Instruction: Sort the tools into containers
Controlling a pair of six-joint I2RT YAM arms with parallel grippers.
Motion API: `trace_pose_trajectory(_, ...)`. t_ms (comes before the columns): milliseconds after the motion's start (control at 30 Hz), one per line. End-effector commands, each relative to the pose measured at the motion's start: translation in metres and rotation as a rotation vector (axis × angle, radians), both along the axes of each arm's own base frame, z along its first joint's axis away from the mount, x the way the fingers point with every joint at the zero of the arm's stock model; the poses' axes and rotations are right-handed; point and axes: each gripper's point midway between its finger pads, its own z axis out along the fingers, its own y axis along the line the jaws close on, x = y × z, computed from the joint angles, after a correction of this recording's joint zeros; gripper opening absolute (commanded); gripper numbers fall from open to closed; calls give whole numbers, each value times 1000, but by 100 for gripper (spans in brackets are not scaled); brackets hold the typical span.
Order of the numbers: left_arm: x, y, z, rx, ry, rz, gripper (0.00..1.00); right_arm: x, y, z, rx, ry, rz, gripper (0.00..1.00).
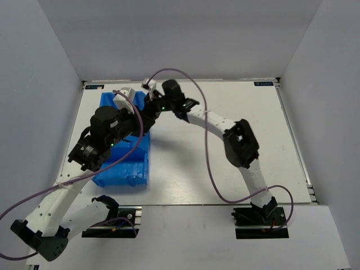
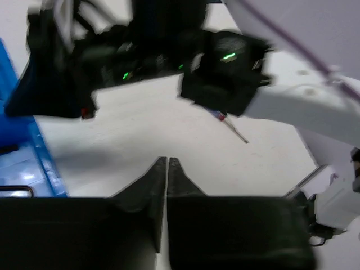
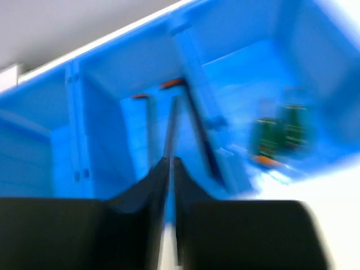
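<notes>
Between right hand (image 3: pixel 170 162) fingertips, thin tool (image 3: pixel 172 121), over blue bin (image 3: pixel 95 124)

Robotics lab test cell: the left arm (image 1: pixel 62 197) and right arm (image 1: pixel 252 175) stand bolted at the near edge of a white table (image 1: pixel 185 180), with plain grey walls (image 1: pixel 180 39) left, right and far, and purple cables (image 1: pixel 207 154) trailing.
</notes>
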Motion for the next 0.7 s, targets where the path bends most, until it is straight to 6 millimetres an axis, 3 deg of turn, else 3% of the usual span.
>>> trace_pose_trajectory(0, 5, -21, -6, -16, 6, -83, 8, 41, -74, 104, -9, -211, -226, 7)
trace_pose_trajectory(33, 11, -30, -15, -18, 35, -105, 3, 42, -102, 65, -163, -152, -300, 0)
trace_pose_trajectory(100, 18, -41, -27, -18, 76, -134, 0, 59, -156, 76, -291, -250, -446, 0)
trace_pose_trajectory(133, 19, -47, -37, -11, 109, -160, 0, 58, -198, 58, -440, -210, -525, 0)
trace_pose_trajectory(167, 26, -60, -54, -7, 159, -182, 0, 63, -238, 25, -581, -185, -610, 0)
trace_pose_trajectory(200, 27, -69, -65, -3, 194, -203, 0, 58, -263, 32, -619, -194, -650, 0)
trace_pose_trajectory(233, 32, -76, -69, 4, 208, -211, 0, 51, -313, -1, -755, -109, -677, 0)
trace_pose_trajectory(267, 31, -88, -78, 13, 238, -233, 0, 41, -340, -22, -836, -67, -699, 0)
trace_pose_trajectory(300, 36, -99, -105, 46, 320, -238, 0, 28, -360, -28, -863, -33, -717, 2)
trace_pose_trajectory(333, 43, -108, -104, 62, 324, -230, 6, 22, -396, -37, -907, 45, -752, 14)
trace_pose_trajectory(367, 36, -118, -117, 95, 378, -244, 15, 14, -408, -48, -933, 85, -752, 34)
trace_pose_trajectory(400, 44, -132, -132, 126, 427, -242, 27, 3, -418, -53, -952, 126, -745, 40)
trace_pose_trajectory(433, 46, -137, -141, 150, 457, -220, 47, -5, -437, -59, -968, 206, -768, 44)
trace_pose_trajectory(467, 37, -149, -148, 176, 481, -251, 54, -8, -441, -64, -969, 234, -769, 49)
trace_pose_trajectory(500, 43, -157, -144, 169, 472, -229, 58, -11, -447, -68, -964, 262, -775, 51)
trace_pose_trajectory(533, 42, -163, -155, 188, 500, -223, 76, -10, -449, -72, -961, 271, -774, 52)
trace_pose_trajectory(667, 32, -178, -158, 191, 500, -238, 79, -7, -453, -90, -961, 331, -766, 56)
